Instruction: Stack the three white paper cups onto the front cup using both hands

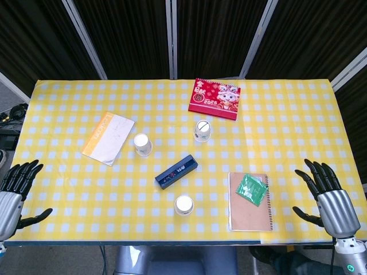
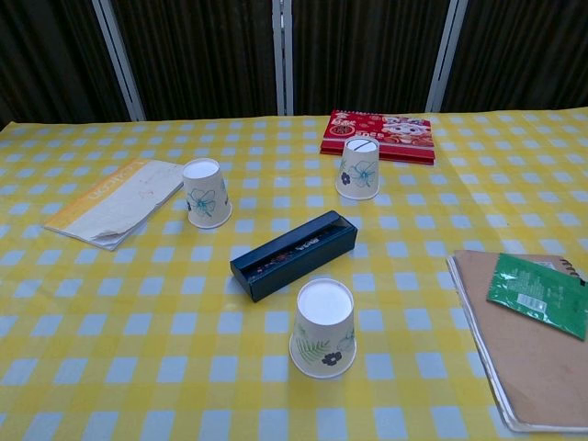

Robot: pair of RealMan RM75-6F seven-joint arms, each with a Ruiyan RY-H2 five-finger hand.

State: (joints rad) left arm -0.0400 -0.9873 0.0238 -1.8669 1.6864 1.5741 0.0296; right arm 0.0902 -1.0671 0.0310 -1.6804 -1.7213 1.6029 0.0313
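Three white paper cups stand upside down on the yellow checked table [image 1: 69,195]. The front cup [image 1: 184,204] [image 2: 323,341] sits near the table's front edge, in the middle. A second cup [image 1: 143,144] [image 2: 206,192] stands further back on the left. The third cup [image 1: 202,130] [image 2: 358,168] stands at the back, right of centre. My left hand [image 1: 14,192] hovers at the front left corner, fingers spread, holding nothing. My right hand [image 1: 327,196] hovers at the front right corner, fingers spread and empty. The chest view shows neither hand.
A dark blue box [image 1: 176,171] [image 2: 294,254] lies between the front cup and the back cups. A red desk calendar lies behind the right cup. A white and orange booklet [image 1: 108,137] lies left. A brown notebook [image 1: 249,209] with a green packet [image 1: 253,189] lies right.
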